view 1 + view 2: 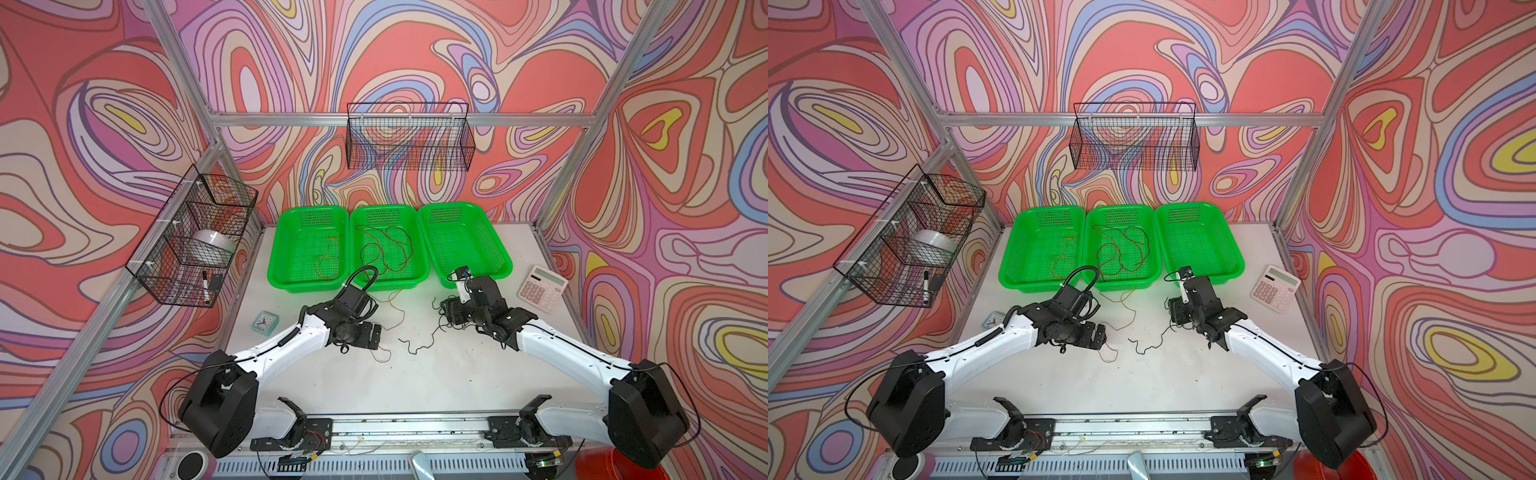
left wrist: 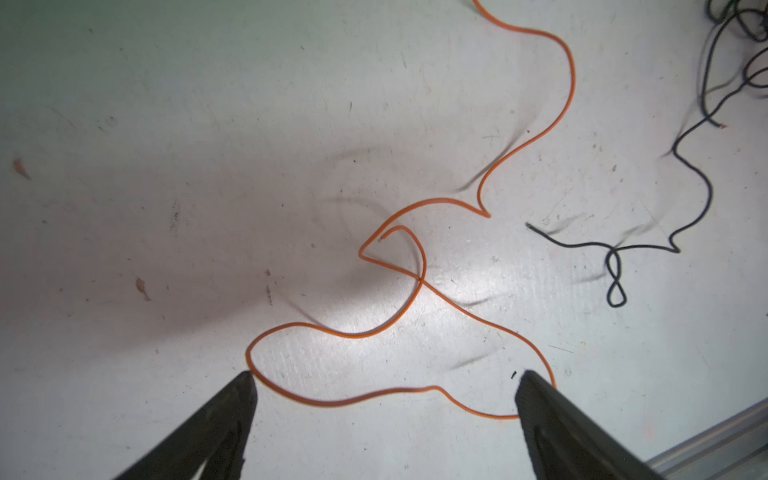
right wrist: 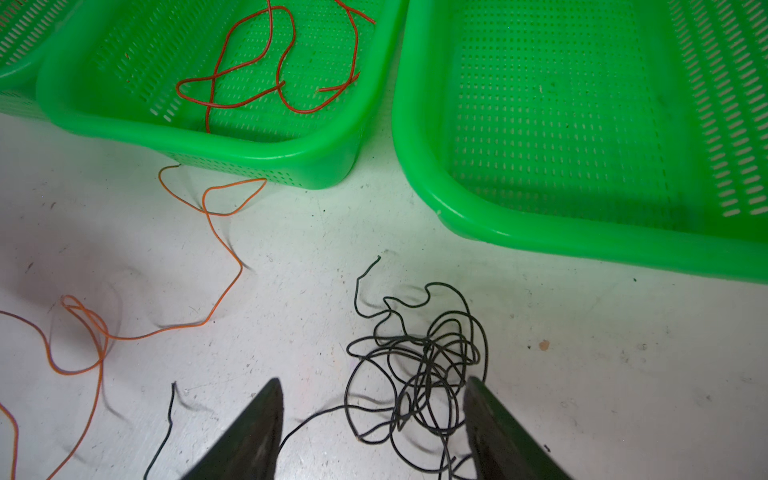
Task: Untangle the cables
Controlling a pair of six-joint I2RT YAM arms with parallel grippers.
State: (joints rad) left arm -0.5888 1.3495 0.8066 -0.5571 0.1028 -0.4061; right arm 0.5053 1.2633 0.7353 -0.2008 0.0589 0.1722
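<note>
An orange cable (image 2: 422, 279) lies looped on the white table, crossing itself more than once. My left gripper (image 2: 386, 376) hangs just above it, open, one bend running between the fingertips, nothing held. In both top views it sits left of centre (image 1: 374, 332). A black cable (image 3: 432, 365) is bunched in a tangle under my right gripper (image 3: 372, 380), open and empty; its loose tail (image 1: 419, 347) trails toward the orange cable. A dark red-brown cable (image 3: 307, 112) rests in the middle green basket (image 1: 419, 272). Another thin orange cable (image 1: 328, 257) lies in the left basket (image 1: 274, 266).
The right green basket (image 1: 505, 257) holds nothing. A pink calculator (image 1: 542, 286) lies at the table's right edge, a small clock (image 1: 264, 322) at the left. Wire racks hang on the left wall (image 1: 191, 237) and the back wall (image 1: 409, 141).
</note>
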